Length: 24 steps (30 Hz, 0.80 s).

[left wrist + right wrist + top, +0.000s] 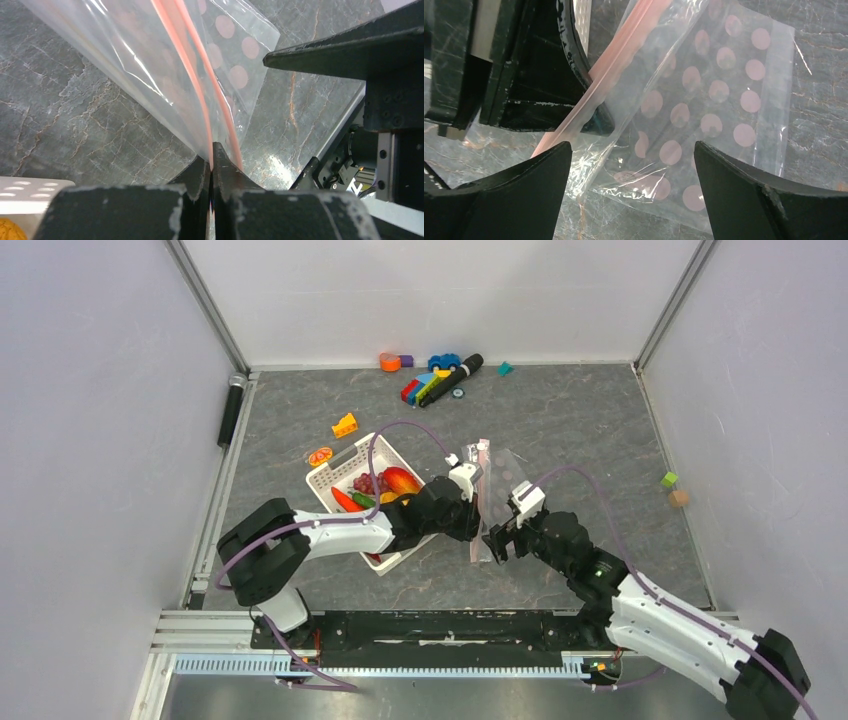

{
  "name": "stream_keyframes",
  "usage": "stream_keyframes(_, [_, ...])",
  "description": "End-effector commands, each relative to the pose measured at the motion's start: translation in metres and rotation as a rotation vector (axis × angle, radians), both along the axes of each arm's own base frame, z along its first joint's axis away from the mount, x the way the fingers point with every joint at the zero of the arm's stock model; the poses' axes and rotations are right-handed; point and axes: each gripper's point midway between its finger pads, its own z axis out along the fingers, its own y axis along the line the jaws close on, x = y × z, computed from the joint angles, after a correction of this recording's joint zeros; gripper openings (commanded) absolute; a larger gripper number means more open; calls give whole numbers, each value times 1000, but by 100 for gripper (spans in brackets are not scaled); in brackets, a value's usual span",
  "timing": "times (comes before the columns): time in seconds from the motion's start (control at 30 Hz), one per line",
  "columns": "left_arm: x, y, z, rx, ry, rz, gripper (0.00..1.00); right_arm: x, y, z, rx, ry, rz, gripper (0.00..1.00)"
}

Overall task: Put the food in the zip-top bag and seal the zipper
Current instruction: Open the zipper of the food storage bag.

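Note:
The zip-top bag [505,475] is clear with pink dots and hangs lifted off the table between the two arms. My left gripper [212,150] is shut on the bag's mouth edge, with one pink band of the zipper [192,75] pinched between the jaws and the other band lying just to the right. My right gripper [630,150] stands open just in front of the bag [704,100], its fingers to either side of the lower corner and not touching it. The food [385,485], a mango, grapes and a chilli, lies in the white basket [335,472] to the left.
An orange slice [320,456] and a yellow block [345,425] lie behind the basket. Toy blocks and a car [440,375] sit at the back wall. Two small cubes [674,488] are at the right, and a black cylinder [232,410] lies along the left rail.

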Motion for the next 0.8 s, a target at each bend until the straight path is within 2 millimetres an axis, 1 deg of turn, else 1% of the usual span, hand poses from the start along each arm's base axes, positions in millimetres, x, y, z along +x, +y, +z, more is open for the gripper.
stream_keyframes(0.0, [8,-7,12,-23,2,35,2,20,-4,22,-31,-100,-112,98])
stream_keyframes(0.13, [4,-8,14,-36,18,23,2,24,-10,27,-63,-129,-166,98])
stream_keyframes(0.23, [3,-9,18,-55,25,20,2,23,-9,32,-56,-142,-164,98])
stream_keyframes(0.3, [1,-10,21,-73,28,16,2,19,-3,36,-31,-145,-137,98])
stream_keyframes(0.4, [-3,-11,27,-97,28,-3,2,10,13,46,34,-151,-49,98])
stream_keyframes(0.53, [-7,-11,29,-118,27,-14,2,3,26,70,137,-190,18,98])
stream_keyframes(0.6, [-6,-11,31,-121,26,-12,2,-3,31,78,173,-201,57,98])
stream_keyframes(0.67, [-6,-11,32,-126,30,-7,2,-7,35,77,186,-195,87,98])
stream_keyframes(0.77, [-3,-9,37,-139,39,34,2,-9,34,64,158,-161,86,98])
